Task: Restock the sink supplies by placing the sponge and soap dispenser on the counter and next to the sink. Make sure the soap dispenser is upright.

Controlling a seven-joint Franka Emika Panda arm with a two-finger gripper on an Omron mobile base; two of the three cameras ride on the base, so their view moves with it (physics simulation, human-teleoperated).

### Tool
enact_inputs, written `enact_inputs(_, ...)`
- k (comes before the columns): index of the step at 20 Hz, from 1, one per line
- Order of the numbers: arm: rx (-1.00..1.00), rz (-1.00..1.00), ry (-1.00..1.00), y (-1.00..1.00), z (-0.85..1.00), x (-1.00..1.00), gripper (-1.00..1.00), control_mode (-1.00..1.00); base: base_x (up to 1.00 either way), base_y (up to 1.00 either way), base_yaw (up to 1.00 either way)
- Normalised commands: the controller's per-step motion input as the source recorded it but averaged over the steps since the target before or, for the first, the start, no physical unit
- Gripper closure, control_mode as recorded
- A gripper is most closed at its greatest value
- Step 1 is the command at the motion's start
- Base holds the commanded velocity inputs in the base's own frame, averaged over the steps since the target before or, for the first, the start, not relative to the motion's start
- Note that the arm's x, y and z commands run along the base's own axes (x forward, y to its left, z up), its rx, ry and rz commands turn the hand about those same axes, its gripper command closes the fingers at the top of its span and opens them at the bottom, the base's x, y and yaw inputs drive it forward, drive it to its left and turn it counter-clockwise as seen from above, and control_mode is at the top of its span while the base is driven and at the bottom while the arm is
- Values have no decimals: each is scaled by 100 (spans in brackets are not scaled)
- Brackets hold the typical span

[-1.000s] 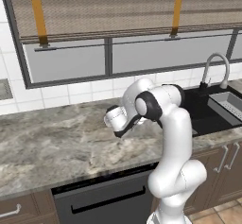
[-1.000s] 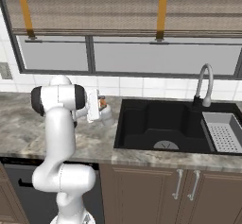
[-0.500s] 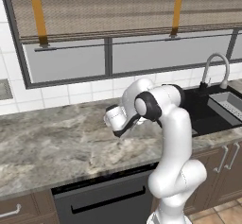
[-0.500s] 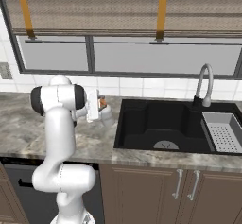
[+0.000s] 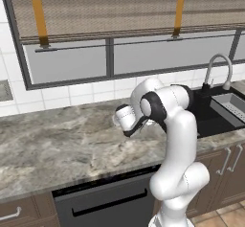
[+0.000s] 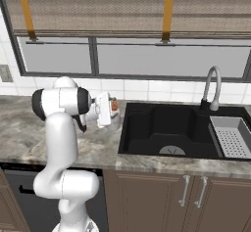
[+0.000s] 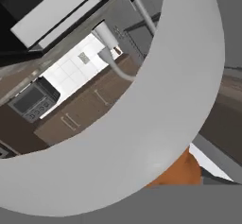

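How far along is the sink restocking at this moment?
Not done yet: the soap dispenser is beside the sink, whether set down yet is unclear. In hand: the gripper is at the dispenser; whether it grips is unclear. Left: placing it upright if that is still to do, pulling away, and the sponge.

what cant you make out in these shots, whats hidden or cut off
- Soap dispenser: in the right base view the hand covers most of it, so whether it stands on the counter cannot be told.
- Gripper: in that view the jaws cannot be told open from shut.
- Hand view: the bottle's white body is too close, cut off by the edges; its orange pump only peeks out.
- Sink: cut off at the left base view's right edge.
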Motion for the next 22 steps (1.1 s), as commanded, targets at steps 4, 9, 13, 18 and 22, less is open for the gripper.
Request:
enact_inputs(4,1,0,-6,-7,9,-23,-100,-100,0,0,0)
enact_inputs(9,0,0,0,30,24,-46,-100,-100,0,0,0)
enact_inputs(13,0,0,0,46,27,-39,-100,-100,0,0,0)
enact_inputs(18,0,0,-2,53,14,-59,-100,-100,0,0,0)
enact_inputs(22,13,1,-20,19,-3,-100,-100,-100,0,0,0)
